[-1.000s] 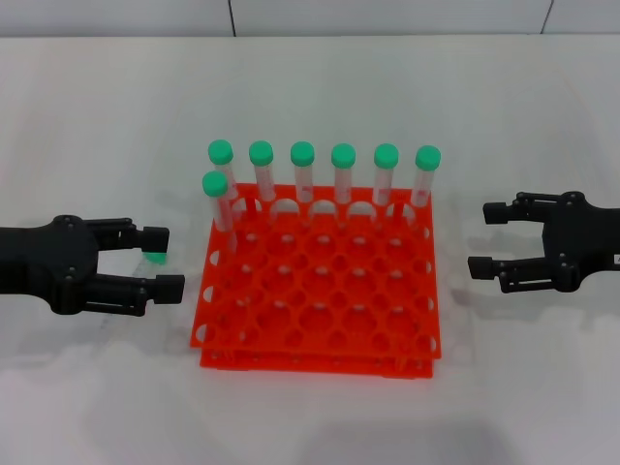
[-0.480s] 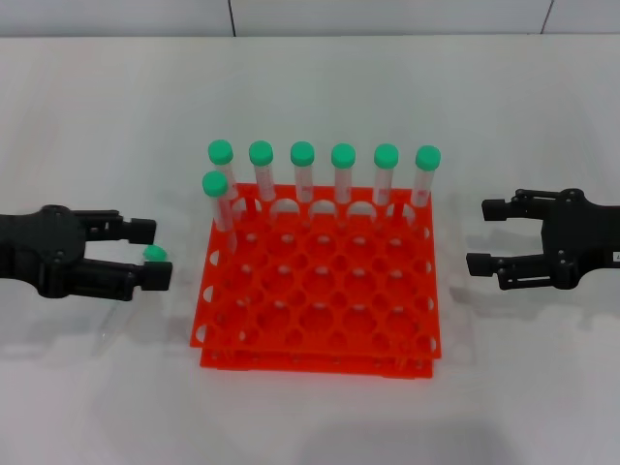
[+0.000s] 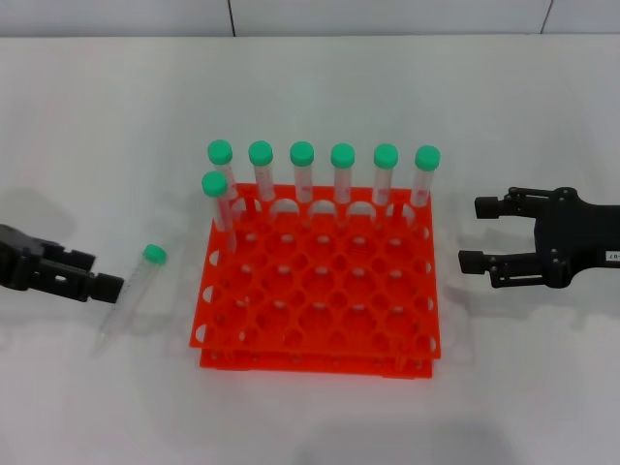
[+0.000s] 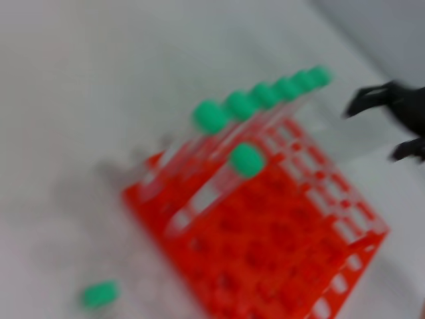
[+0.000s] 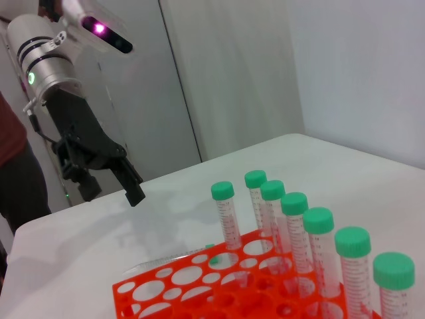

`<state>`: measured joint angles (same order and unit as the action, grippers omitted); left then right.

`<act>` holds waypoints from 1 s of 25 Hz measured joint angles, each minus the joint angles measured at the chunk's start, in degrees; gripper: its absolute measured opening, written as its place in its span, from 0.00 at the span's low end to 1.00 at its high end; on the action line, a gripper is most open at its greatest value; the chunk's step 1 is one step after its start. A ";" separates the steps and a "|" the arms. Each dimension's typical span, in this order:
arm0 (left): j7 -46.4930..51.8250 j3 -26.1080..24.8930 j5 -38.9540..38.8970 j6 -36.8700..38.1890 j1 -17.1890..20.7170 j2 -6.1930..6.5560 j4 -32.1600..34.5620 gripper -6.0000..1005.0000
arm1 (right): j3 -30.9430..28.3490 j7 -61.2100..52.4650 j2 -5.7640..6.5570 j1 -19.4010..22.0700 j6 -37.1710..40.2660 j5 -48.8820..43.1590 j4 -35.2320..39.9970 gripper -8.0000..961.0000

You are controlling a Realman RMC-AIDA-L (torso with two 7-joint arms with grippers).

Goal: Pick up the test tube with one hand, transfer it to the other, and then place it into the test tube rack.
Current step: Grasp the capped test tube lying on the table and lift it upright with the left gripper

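Note:
The test tube (image 3: 128,293) with its green cap (image 3: 153,254) lies on the white table left of the orange-red rack (image 3: 320,360), cap towards the back. My left gripper (image 3: 107,272) is open and empty at the far left, just left of the tube and apart from it. In the right wrist view the left gripper (image 5: 111,191) hangs above the table. My right gripper (image 3: 470,232) is open and empty, right of the rack. In the left wrist view the tube's cap (image 4: 99,294) shows beside the rack (image 4: 285,259).
Several capped tubes stand in the rack: a row along the back (image 3: 344,174) and one in the second row at the left (image 3: 217,199). The other holes are empty. White table surrounds the rack.
My left gripper has drawn back to the left, away from the tube, which now lies uncovered on the table. My right gripper has shifted slightly towards the rack.

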<state>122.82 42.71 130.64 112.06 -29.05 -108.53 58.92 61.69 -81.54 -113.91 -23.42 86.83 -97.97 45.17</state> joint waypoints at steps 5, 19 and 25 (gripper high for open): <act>6.01 0.13 7.88 0.37 -2.86 0.91 0.67 0.87 | 0.01 0.08 -0.03 -0.25 0.04 0.86 0.00 0.86; 9.65 0.80 22.00 -1.13 -8.70 -0.53 -5.29 0.87 | 0.00 0.24 -0.12 -0.49 0.09 2.20 0.01 0.86; 9.88 0.49 24.09 -4.68 -8.83 -0.73 -7.96 0.86 | 0.00 0.24 -0.33 -0.44 0.09 2.20 0.00 0.86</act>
<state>132.71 43.20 154.73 107.37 -37.88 -109.25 50.96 61.70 -81.30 -114.24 -23.87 86.93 -95.78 45.18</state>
